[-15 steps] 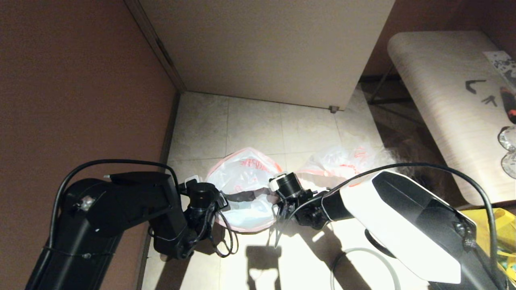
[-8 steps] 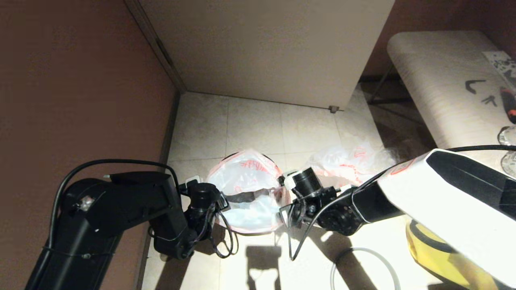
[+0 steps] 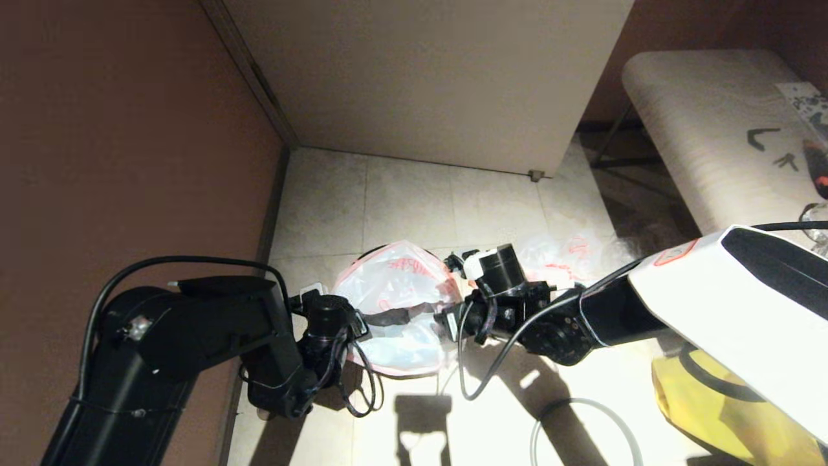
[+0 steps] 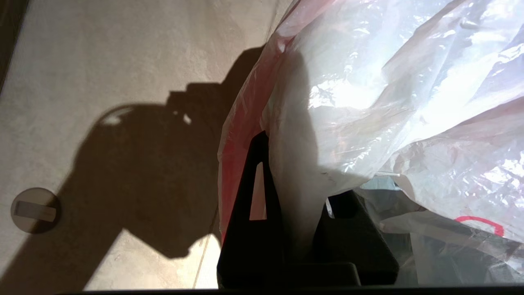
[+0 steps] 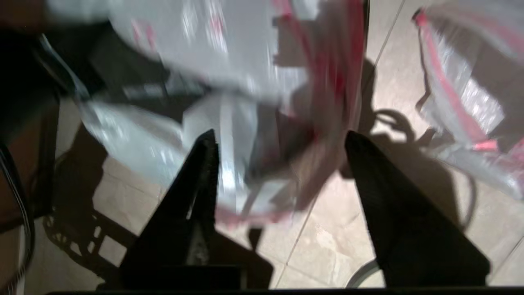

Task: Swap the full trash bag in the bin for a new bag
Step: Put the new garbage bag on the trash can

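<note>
Left gripper (image 4: 286, 172): two dark fingers (image 4: 254, 205), closed on a fold of thin plastic. New bag (image 4: 389, 102): translucent white film, red-orange edging, a red printed arc low on one side. Tiled floor (image 4: 102, 61): pale, carrying the arm's shadow. Small round disc (image 4: 35, 210): on the floor, well apart from the bag.

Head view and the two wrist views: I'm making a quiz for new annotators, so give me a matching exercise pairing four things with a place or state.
Things:
1. left gripper
2. right gripper
3. translucent white bag bulging with bottles
4. big yellow bag

States:
a. open, beside the bag-lined bin
b. lying on the floor tiles right of the bin
c. shut on the edge of the translucent white, red-edged bag lining the bin
d. low on the floor under the right arm

Pairs: 1-c, 2-a, 3-b, 4-d
</note>
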